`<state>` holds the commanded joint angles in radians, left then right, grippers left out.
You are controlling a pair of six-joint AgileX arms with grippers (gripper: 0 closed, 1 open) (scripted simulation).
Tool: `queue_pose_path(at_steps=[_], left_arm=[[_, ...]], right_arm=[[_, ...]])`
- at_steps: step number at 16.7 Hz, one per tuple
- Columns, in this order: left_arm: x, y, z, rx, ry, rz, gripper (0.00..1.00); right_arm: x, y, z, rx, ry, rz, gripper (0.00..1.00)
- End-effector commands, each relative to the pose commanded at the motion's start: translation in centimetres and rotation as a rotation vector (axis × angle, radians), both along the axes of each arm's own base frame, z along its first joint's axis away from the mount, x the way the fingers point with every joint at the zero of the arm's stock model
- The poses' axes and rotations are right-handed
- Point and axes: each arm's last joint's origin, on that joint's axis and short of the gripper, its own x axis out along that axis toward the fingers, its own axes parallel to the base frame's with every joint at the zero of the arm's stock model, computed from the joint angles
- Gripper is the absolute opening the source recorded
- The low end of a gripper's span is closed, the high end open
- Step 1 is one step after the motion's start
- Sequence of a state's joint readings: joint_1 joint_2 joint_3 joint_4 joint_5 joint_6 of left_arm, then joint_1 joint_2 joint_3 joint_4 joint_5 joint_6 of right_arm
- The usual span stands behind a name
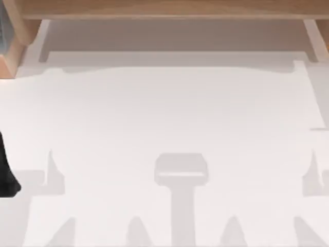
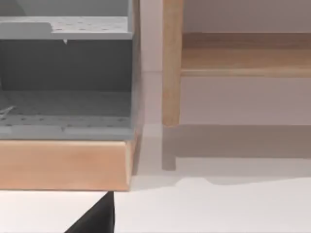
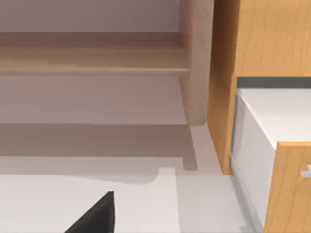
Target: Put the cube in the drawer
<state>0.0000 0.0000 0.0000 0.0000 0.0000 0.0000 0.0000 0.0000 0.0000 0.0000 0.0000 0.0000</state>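
Cube: not locatable, so no grasp target to fix. White drawer sitting pulled out of wooden cabinet. Left tool hovering near grey unit; right tool near drawer. Grip state: cannot tell. Judging: locate cube before reaching.

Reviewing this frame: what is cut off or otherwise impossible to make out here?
- Drawer: right wrist view, cut by the picture's edge, so its inside and full width cannot be judged.
- Left pincer: left wrist view, a dark tip cut by the picture's edge.
- Right pincer: right wrist view, likewise a cut-off dark tip.
- Left arm: top view, a dark sliver cut by the left edge.
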Motion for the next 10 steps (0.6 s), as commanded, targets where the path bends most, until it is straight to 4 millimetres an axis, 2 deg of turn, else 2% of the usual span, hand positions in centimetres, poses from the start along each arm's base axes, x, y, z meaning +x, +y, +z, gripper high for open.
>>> queue_pose_path(at_steps=[3,5,7,10], left_arm=[[0.0,0.0,0.0,0.000,0.000,0.000,1.00],[0.0,0.0,0.0,0.000,0.000,0.000,1.00],[0.0,0.0,0.0,0.000,0.000,0.000,1.00],[0.0,0.0,0.0,0.000,0.000,0.000,1.00]], right_arm=[[0.0,0.0,0.3,0.000,-0.001,0.000,1.00],[0.1,0.1,1.8,0.000,-0.006,-0.001,1.00],[0.3,0.3,4.3,-0.001,-0.015,-0.002,1.00],[2.0,0.7,9.7,-0.001,-0.022,-0.005,1.00]])
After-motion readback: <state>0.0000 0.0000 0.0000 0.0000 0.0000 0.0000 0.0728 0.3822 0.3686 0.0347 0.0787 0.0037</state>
